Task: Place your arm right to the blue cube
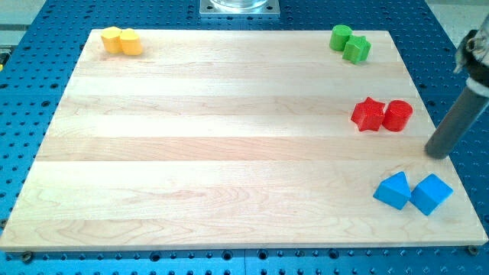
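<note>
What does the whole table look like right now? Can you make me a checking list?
Surface: a pale wooden board lying flat on a blue table with holes.
Job's things: the blue cube sits near the view's bottom right, touching a blue triangular block on its left.
Clutter: two yellow blocks at the top left, two green blocks at the top right, a red star touching a red cylinder.
Fingers: none; my tip is low near the board just behind the blue cube, slightly to its right, not touching it.
Cables: nothing seen.
Surroundings: a metal plate at the view's top edge.
</note>
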Controlling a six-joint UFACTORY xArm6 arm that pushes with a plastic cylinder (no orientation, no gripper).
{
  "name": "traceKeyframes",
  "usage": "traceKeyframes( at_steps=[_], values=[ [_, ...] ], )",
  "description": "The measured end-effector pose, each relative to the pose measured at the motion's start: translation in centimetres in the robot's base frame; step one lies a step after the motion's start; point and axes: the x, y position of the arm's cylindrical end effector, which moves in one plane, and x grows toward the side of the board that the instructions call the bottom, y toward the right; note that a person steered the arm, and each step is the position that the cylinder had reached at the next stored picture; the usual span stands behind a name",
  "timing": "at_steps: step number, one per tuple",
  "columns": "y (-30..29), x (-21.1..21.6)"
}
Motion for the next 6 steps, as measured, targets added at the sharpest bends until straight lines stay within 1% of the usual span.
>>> traceKeyframes(
  at_steps=[1, 2, 3, 4, 5, 6],
  values=[
    [1.4, -7.5],
    [2.0, -14.1],
    [2.4, -18.3],
    [2.4, -17.7],
    [2.4, -10.4],
    [3.8, -1.0]
  ],
)
